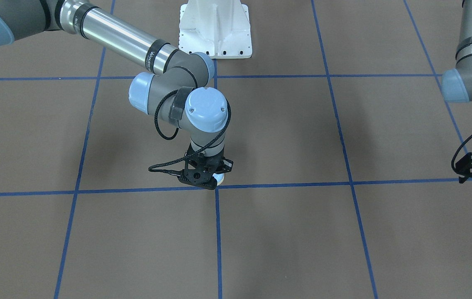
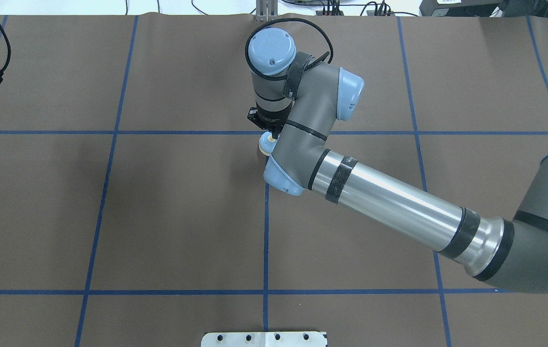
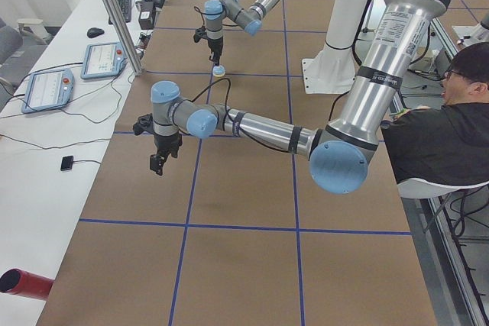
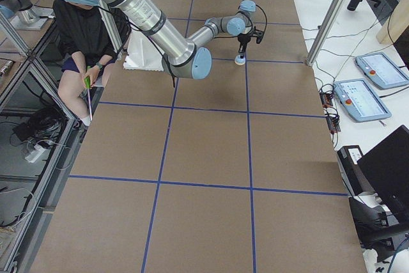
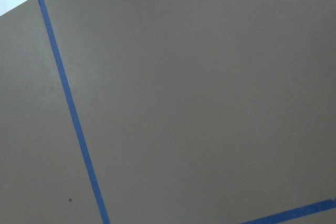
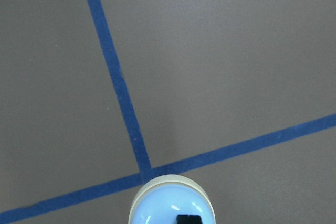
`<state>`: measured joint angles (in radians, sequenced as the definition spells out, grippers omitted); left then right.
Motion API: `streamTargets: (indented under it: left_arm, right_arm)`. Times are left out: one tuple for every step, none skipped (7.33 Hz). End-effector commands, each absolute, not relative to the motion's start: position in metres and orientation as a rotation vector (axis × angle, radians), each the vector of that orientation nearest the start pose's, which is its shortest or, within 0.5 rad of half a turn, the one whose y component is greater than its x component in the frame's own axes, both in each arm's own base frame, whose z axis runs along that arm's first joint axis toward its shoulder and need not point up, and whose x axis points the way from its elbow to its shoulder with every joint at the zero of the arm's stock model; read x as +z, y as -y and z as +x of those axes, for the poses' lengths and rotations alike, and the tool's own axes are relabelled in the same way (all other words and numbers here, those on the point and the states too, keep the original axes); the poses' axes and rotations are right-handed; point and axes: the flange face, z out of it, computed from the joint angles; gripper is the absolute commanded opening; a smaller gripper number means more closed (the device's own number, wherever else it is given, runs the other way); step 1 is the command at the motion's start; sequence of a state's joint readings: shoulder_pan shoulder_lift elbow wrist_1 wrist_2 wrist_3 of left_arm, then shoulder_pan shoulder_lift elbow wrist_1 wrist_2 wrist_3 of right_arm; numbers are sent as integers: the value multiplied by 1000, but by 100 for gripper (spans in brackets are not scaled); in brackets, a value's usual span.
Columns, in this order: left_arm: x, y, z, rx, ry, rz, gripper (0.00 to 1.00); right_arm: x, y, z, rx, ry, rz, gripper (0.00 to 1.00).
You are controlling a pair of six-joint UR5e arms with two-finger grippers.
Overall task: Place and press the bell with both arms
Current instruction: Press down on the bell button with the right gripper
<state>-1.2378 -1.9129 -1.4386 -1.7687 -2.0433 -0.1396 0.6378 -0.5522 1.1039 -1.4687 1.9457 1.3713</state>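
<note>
Nearest the table's left end, the left arm (image 3: 260,131) is seen as a polished silver tube between matte grey joints with rounded light-blue caps. It is stretched low over the table (image 3: 244,265), a flat matte brown sheet marked into squares by blue tape lines (image 3: 191,223). The black left gripper (image 3: 158,162) hangs pointing down above the brown surface, well apart from the bell. Its fingers are spread wide.

Farther along, the bell (image 6: 157,205) stands upright at a crossing of two tape lines near the table's middle. It is a small glossy light-blue dome with a pale cream rim.

The right gripper (image 6: 189,219) is held straight down over the bell. In the right wrist view a single square black tip lies over the dome's crown, so the fingers are drawn together. Contact cannot be confirmed.

Beyond, the right arm (image 2: 389,202) is noted — smooth metal tube, black bands, a braided black cable (image 2: 302,24) looped at the wrist.
</note>
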Motion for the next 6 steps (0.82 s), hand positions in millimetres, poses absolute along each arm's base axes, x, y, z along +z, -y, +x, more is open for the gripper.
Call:
streamTargets:
  left_arm:
    - [523,646,130,284,-548,281,100]
    - [523,646,130,283,-548,280,100]
    - [523,646,130,284,-548,281,100]
    - [523,646,130,283,-548,280,100]
    - [523,646,130,283,-548,280,100]
    - [523,646,128,280,-548,280,100]
  right_arm:
    - [191,572,-611,292,742,-67,0]
    - [190,572,-611,292,744,-67,0]
    - [191,572,-611,292,742,-67,0]
    - [188,572,-609,292,748,-64,0]
    - [175,576,-600,296,771,-50,0]
    - [158,587,-578,306,809,-45,10]
